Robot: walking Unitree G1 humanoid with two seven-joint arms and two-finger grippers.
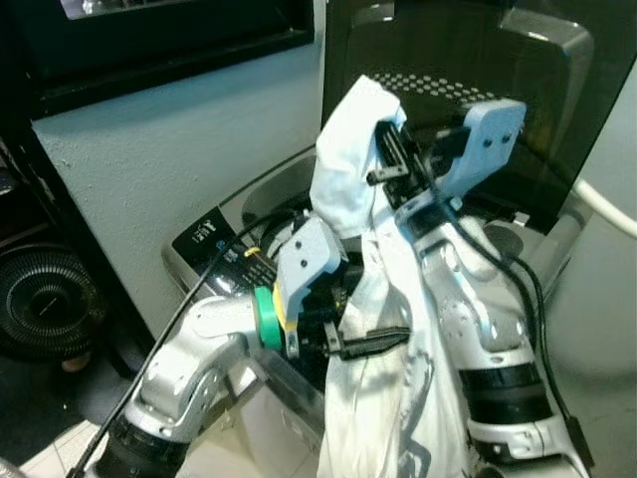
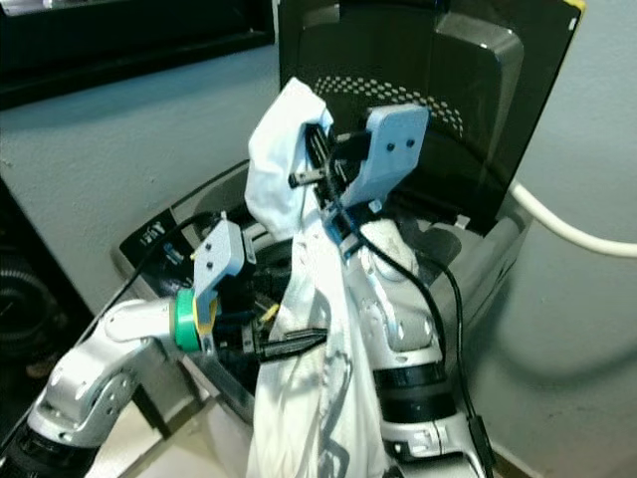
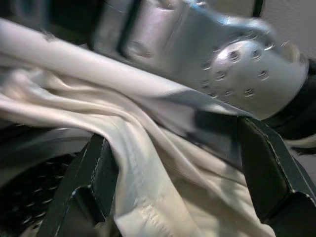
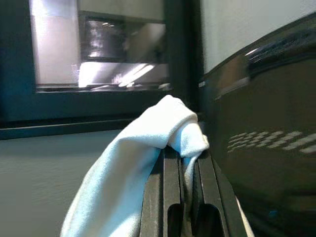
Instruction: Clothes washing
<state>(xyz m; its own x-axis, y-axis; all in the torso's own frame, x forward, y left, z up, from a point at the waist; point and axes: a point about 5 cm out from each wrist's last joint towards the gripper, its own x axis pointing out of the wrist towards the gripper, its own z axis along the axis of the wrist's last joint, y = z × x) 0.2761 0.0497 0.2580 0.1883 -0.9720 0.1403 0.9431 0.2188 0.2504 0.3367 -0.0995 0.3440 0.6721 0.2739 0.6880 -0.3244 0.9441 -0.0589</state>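
Far left: a round black fan [image 1: 40, 299] sits low against the pale wall [image 1: 169, 139], under a dark window frame [image 1: 159, 50].

Left claw [image 1: 373, 341]: held low at the front edge of the washing machine [image 1: 214, 239], fingers [image 3: 94, 182] spread apart with a fold of the white garment [image 1: 348, 169] lying loosely between them. Wrist view confirms cloth between the fingers and the perforated drum [image 3: 34, 187] dark below. Claw is open, not pinching.

Centre: the garment hangs in one long drape from a raised bunch at the top, down past the left claw, to below the machine's rim. Most of it hangs outside the tub, in front of the robot.

Right claw [image 1: 393, 164]: raised high above the tub opening, fingers [image 4: 170, 197] pressed together on the garment's top fold. The grip looks secure.

Right: lid [image 1: 448, 80] stands upright, open. A white hose [image 1: 607, 209] runs behind it.

Step in hand, by judgement: loading, with the garment lifted but not yet in the drum.

Next move calls for carrying the right claw forward over the opening, lowering, then releasing; the trailing hem may catch on the rim
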